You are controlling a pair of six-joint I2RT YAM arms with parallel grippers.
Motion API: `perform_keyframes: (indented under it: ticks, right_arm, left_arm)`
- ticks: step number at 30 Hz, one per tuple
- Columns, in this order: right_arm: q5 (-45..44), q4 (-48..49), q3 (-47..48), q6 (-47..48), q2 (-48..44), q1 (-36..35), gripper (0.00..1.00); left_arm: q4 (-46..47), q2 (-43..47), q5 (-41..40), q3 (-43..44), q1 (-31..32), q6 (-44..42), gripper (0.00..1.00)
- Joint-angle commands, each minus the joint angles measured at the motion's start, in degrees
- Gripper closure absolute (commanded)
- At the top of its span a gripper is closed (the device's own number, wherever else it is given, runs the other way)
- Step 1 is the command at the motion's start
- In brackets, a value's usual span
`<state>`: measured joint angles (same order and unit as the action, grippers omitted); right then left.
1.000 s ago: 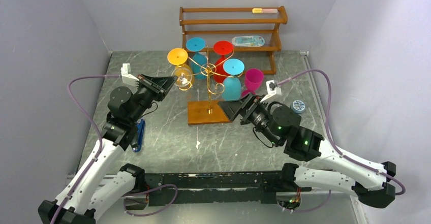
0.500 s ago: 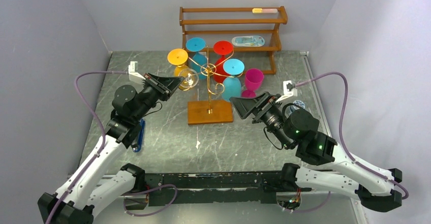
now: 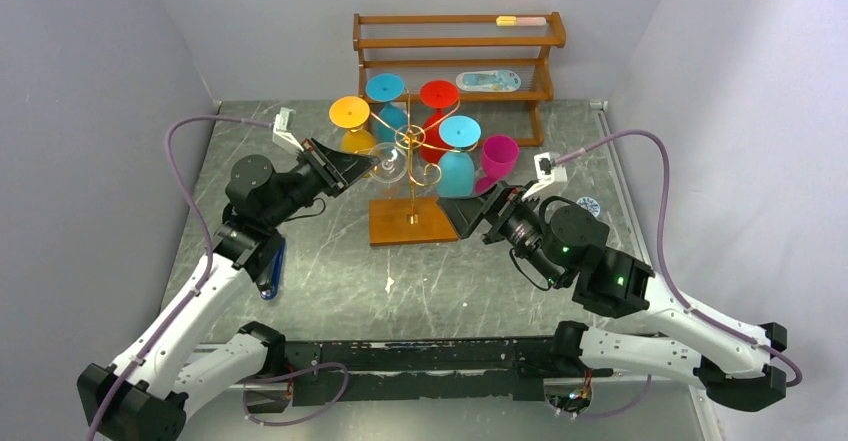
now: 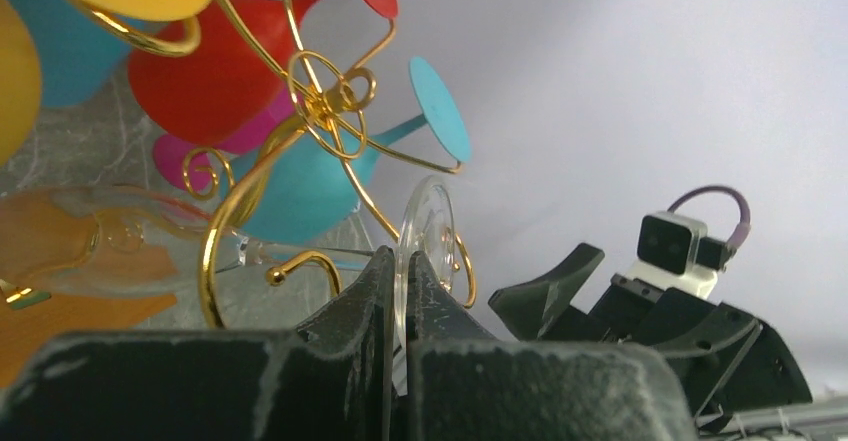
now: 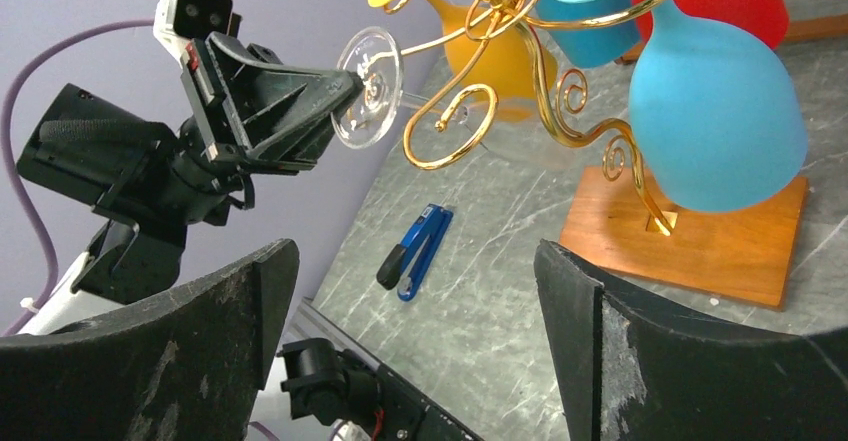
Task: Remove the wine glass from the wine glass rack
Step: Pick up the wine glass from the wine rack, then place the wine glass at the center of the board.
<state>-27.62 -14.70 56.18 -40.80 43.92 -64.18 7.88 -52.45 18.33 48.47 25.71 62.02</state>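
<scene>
The clear wine glass (image 3: 386, 161) is off the vertical and in among the curled wire arms of the wine glass rack (image 3: 410, 186). Its flat foot is pinched edge-on between the closed fingers of the left gripper (image 3: 360, 165), and nothing else supports it. That thin hold is the main risk. The bowl (image 4: 100, 251) hangs out at the far end of the stem, so its weight could turn the foot between the pads or slide it free. The stem seems to pass through a gold scroll (image 4: 235, 251), though the wrist view is too crowded to say whether it touches. If it catches there, a straight pull could drag or tip the rack on its wooden base (image 3: 395, 226). A sideways swing could also knock the bowl against the yellow glass (image 3: 350, 113) just beside it. The right gripper (image 3: 474, 213) stands wide open and empty near the base's right corner, bracing nothing. The glass's long axis is nearer upright than level, with the foot up and the bowl below it.
</scene>
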Motion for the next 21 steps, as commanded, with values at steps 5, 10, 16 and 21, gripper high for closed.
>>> perform_keyframes:
  ticks: [5, 10, 16, 21]
  right_arm:
    - [-6.14, -1.39, -0.77, 0.43, -1.30, 0.11, 0.05]
    - [0.45, 4.02, -1.78, 5.21, -2.33, 0.11, 0.05]
    - [13.30, 5.57, -1.77, 9.97, -1.11, 0.05, 0.02]
    - [27.80, 8.42, -2.07, 11.73, -0.32, 0.11, 0.01]
  left_arm:
    - [-6.93, 0.00, 12.69, 6.70, 0.39, -19.03, 0.95]
    - [-7.40, 0.16, 17.91, 6.31, 0.39, -21.35, 0.95]
    - [-14.30, -0.08, 21.90, 8.58, 0.39, -27.26, 0.95]
    - [-21.58, 1.33, 27.52, 10.06, 0.45, -35.38, 0.95]
